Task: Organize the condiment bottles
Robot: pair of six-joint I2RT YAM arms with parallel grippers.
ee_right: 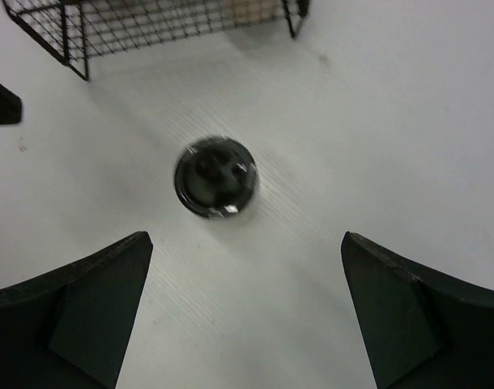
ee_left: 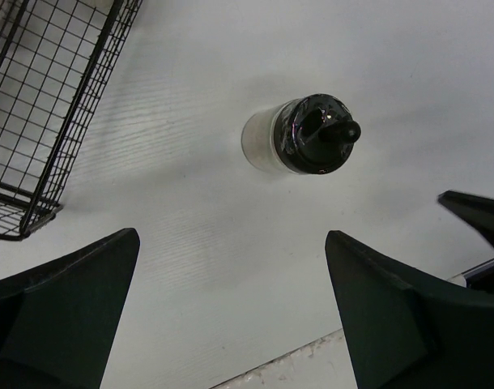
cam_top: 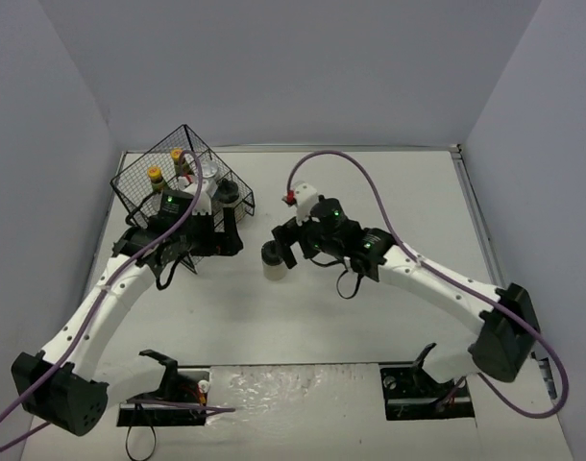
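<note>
A white tabletop (cam_top: 370, 317) sits between pale grey walls. The right arm bends left to mid-table. Its right gripper (ee_right: 245, 240) is spread wide above the upright pale shaker bottle with a black cap (ee_right: 216, 176), clear of it, with bare table all round. The left gripper (ee_left: 232, 235) gapes empty just beside the black wire basket (cam_top: 139, 182).
</note>
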